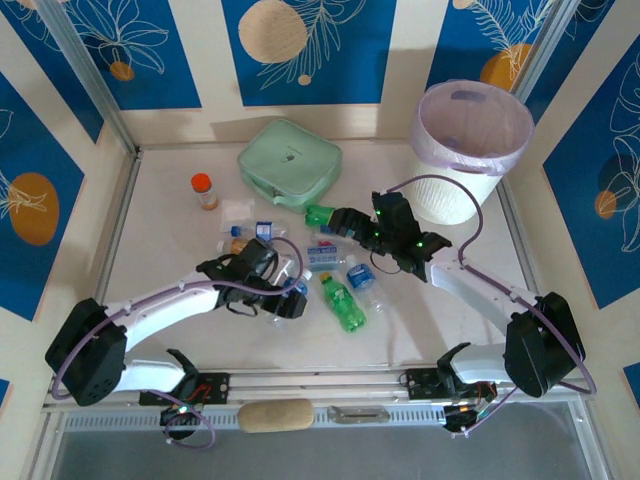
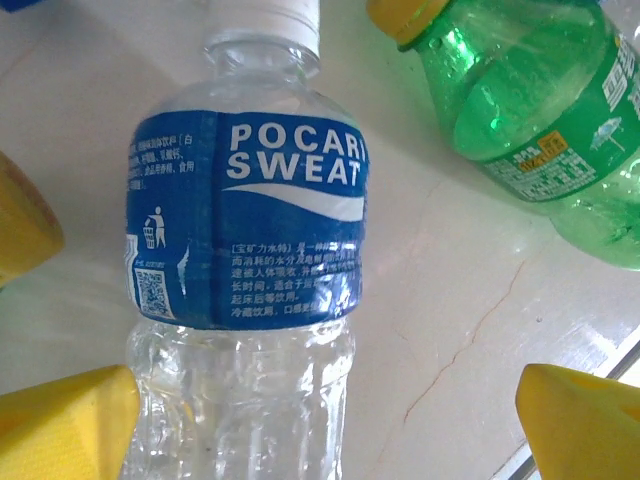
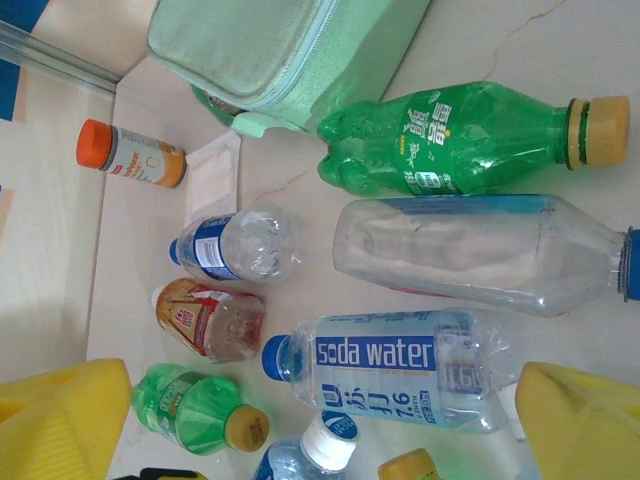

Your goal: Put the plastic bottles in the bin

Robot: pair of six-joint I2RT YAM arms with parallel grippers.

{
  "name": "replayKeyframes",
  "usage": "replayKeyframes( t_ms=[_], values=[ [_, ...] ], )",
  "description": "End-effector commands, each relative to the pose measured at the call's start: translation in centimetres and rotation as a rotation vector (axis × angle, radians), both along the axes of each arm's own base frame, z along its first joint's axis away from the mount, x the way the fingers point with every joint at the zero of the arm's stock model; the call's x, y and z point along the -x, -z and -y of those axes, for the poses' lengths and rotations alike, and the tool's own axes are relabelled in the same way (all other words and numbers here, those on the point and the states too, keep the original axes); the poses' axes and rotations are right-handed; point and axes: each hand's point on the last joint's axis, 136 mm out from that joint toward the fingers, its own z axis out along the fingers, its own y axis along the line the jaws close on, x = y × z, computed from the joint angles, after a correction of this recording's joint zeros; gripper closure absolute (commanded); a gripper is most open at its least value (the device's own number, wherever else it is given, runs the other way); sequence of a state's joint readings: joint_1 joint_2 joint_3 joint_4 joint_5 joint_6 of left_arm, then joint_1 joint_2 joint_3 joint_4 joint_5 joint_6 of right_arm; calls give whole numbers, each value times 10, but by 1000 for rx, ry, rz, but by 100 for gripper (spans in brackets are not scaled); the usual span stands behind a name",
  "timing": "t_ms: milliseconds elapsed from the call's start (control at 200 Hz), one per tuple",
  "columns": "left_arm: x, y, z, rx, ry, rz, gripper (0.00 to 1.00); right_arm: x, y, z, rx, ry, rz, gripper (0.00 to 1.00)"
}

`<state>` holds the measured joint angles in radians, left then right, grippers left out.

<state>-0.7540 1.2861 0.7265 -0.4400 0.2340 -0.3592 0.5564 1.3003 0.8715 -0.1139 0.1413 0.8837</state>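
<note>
The bin (image 1: 455, 200) stands upright at the 1 o'clock corner of the table (image 1: 170, 250), mouth up, with the pale lilac bag lining showing through it. It sits at about 2 o'clock from the right claw (image 1: 350, 222) and well apart from the left claw (image 1: 290, 298). The mint-green pouch (image 1: 290, 160) lies flat at the table's 12 o'clock. The plastic bottles lie on their sides at the table's centre, between and under the two claws.

In the left wrist view, the left claw (image 2: 330, 425) has its jaws spread wide and clamps nothing. The Pocari Sweat bottle (image 2: 245, 250) lies between them, close against the fingertip at 7 o'clock and well clear of the one at 5 o'clock. Its long axis runs 12 to 6, with the white cap at 12. A green bottle (image 2: 540, 110) lies at 2 o'clock, its yellow cap pointing to about 10.

In the right wrist view, the right claw (image 3: 320, 420) is also wide and holds nothing. The soda water bottle (image 3: 400, 365) lies crosswise just at its 12 o'clock, with the blue cap at 9. Beyond it lies a clear bottle (image 3: 470, 255), blue cap at 3, and then a long green bottle (image 3: 450, 140), yellow cap at 3. A small blue-labelled bottle (image 3: 240, 243) lies at 10 o'clock, cap at 9. A short green bottle (image 3: 190, 408) lies near the 7 o'clock fingertip, cap toward 4. The orange-capped pill bottle (image 3: 130, 155) lies farthest off, at 10 o'clock.
</note>
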Motion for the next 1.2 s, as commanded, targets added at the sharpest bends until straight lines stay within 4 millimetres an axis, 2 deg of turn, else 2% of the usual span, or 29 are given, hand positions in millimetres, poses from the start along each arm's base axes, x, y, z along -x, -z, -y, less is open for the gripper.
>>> replayKeyframes(
  t_ms=[0,275,650,770,835,1010,1110,1191],
  values=[
    [12,14,-7,-78,32,-9,6,-6,-6,-5,-12,3,11,1],
    [5,30,-11,-174,21,21,13,-4,9,-8,-11,-15,-34,1],
    [3,45,-7,-197,2,13,23,-2,11,-3,-5,-3,-35,1],
    [1,45,-9,-211,-4,25,34,-1,10,-3,-8,-5,-32,1],
    [-1,40,-9,-205,-6,45,41,-1,11,-3,-8,-6,-34,1],
    [-8,16,-5,-159,2,111,49,1,8,-3,-17,-11,-27,1],
    [-12,-7,1,-103,-5,154,58,1,1,-4,-29,-18,-8,1],
    [-18,-28,5,-53,-25,200,58,2,-7,-6,-49,-31,12,1]
  ],
)
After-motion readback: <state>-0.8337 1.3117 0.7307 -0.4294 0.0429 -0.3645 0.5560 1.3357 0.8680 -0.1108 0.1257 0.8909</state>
